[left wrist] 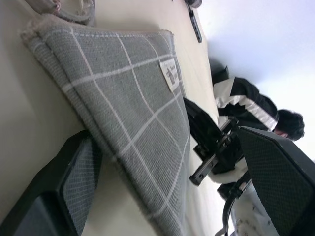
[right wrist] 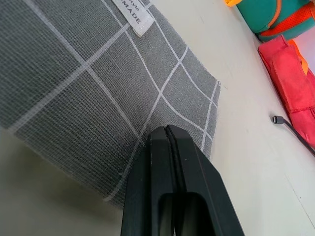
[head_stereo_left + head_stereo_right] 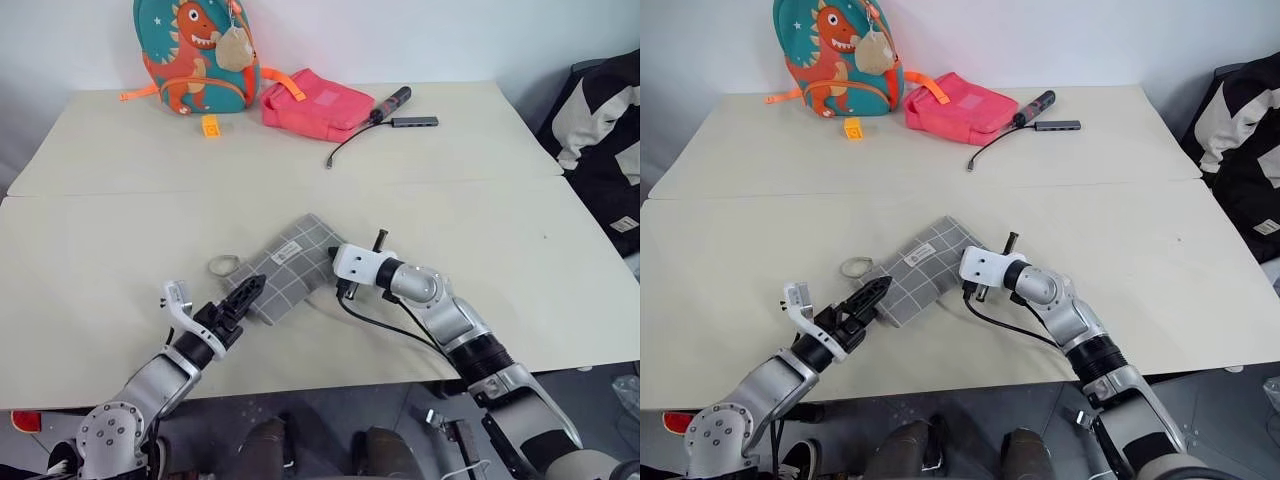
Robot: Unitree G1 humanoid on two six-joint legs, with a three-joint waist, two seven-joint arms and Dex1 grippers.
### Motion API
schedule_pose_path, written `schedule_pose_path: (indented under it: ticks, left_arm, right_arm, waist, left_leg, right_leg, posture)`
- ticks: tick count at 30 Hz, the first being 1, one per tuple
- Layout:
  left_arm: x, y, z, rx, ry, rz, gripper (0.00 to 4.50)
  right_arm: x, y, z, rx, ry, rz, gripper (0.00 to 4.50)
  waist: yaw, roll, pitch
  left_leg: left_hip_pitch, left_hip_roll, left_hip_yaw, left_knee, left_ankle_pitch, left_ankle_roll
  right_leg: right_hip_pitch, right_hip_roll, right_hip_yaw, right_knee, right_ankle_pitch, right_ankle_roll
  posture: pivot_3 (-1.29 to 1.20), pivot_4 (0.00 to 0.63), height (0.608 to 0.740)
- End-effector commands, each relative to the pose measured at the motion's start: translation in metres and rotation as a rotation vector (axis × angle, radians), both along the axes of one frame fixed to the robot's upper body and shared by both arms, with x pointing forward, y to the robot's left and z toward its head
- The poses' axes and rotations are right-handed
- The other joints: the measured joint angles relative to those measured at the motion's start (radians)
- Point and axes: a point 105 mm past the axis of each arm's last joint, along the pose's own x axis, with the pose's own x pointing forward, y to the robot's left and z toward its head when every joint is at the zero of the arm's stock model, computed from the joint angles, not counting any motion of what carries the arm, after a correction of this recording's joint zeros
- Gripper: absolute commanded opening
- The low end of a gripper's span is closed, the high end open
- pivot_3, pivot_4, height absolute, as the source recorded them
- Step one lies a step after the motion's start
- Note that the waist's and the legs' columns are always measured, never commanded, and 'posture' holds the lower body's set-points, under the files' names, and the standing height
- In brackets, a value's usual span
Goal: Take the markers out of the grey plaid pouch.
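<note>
The grey plaid pouch [image 3: 290, 262] lies flat mid-table, its white label [image 1: 170, 73] facing up and a pale ring pull [image 3: 223, 265] at its left end. My left gripper [image 3: 250, 292] is open at the pouch's near-left corner, with one finger [image 1: 74, 182] low beside the edge and the other finger [image 1: 280, 167] over the fabric. My right gripper [image 2: 166, 129] is shut, its tips resting on the pouch's right end. The markers are hidden.
At the back of the table stand a teal dinosaur backpack [image 3: 195, 55], a pink bag [image 3: 315, 103], a black-and-red cylinder [image 3: 392, 103], and a grey hub [image 3: 413, 121] with a cable. A person in black and white [image 3: 600, 130] is at the right.
</note>
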Motion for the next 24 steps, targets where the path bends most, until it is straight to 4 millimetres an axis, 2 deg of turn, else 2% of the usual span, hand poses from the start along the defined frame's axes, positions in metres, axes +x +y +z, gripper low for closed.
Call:
schedule_pose_path:
  ticks: [1,2,6,8,9,17,19,22,24]
  left_arm:
    - [0.007,0.005,-0.012,-0.010,0.063,0.039,4.50]
    - [0.008,0.005,-0.013,-0.010,0.071,0.040,4.50]
    - [0.011,0.001,-0.013,0.003,0.064,0.017,3.60]
    - [0.012,0.000,-0.011,0.001,0.049,0.015,2.87]
    - [0.013,0.001,-0.012,0.002,0.053,0.017,2.68]
    - [0.015,0.003,-0.009,0.016,0.050,0.037,0.20]
    - [0.015,0.002,-0.007,0.038,0.039,0.029,0.04]
    - [0.014,0.002,-0.004,0.208,-0.018,0.001,0.04]
    - [0.017,0.004,0.009,0.416,-0.172,-0.008,0.04]
  right_arm:
    - [-0.002,0.002,0.011,0.039,-0.020,0.013,0.03]
    - [-0.002,0.002,0.011,0.039,-0.020,0.012,0.03]
    - [-0.002,0.001,0.013,0.043,-0.022,0.010,0.00]
    - [-0.002,0.001,0.013,0.044,-0.023,0.007,0.00]
    - [-0.001,0.001,0.013,0.046,-0.024,0.007,0.00]
    - [-0.003,-0.001,0.013,0.047,-0.024,0.006,0.00]
    - [-0.003,-0.001,0.014,0.047,-0.028,0.005,0.00]
    - [-0.003,-0.002,0.021,0.054,-0.043,0.004,0.00]
    - [-0.002,-0.007,0.030,0.106,-0.025,-0.009,0.00]
  waist:
    - [0.001,0.000,0.000]
    - [0.001,0.000,0.000]
    - [0.001,0.000,0.000]
    - [0.001,0.000,0.000]
    - [0.001,0.000,0.000]
    - [0.000,0.000,0.000]
    - [0.000,0.000,0.000]
    - [-0.001,0.000,0.000]
    - [-0.001,0.000,0.000]
  left_leg:
    - [0.000,0.000,0.000,0.000,0.000,0.000]
    - [0.000,0.000,0.000,0.001,0.000,0.000]
    - [0.002,0.000,-0.001,0.001,0.000,0.000]
    - [0.002,0.000,-0.001,0.001,0.000,0.000]
    - [0.002,0.000,-0.001,0.001,0.000,0.000]
    - [0.003,0.000,-0.001,0.000,0.000,-0.001]
    - [0.003,0.000,-0.001,0.000,0.000,-0.001]
    - [0.003,0.000,-0.001,-0.001,-0.001,-0.001]
    - [0.003,0.000,-0.001,-0.002,-0.001,-0.003]
  right_leg:
    - [0.000,0.000,0.000,0.000,0.000,0.000]
    - [0.001,0.000,0.000,0.000,0.000,0.000]
    - [0.003,0.001,-0.001,-0.001,0.000,0.000]
    - [0.004,0.001,-0.001,-0.001,0.000,0.000]
    - [0.004,0.001,-0.001,-0.001,0.000,0.000]
    - [0.004,0.001,-0.001,-0.002,0.000,0.000]
    - [0.005,0.001,-0.001,-0.002,0.000,0.000]
    - [0.005,0.001,-0.001,-0.002,0.000,0.000]
    - [0.004,0.002,-0.001,-0.002,0.000,-0.001]
  posture:
    - [0.00,0.150,0.740]
    - [0.00,0.150,0.740]
    - [0.00,0.150,0.740]
    - [0.00,0.150,0.740]
    - [0.00,0.150,0.740]
    - [0.00,0.150,0.740]
    - [0.00,0.150,0.740]
    - [0.00,0.150,0.740]
    - [0.00,0.150,0.740]
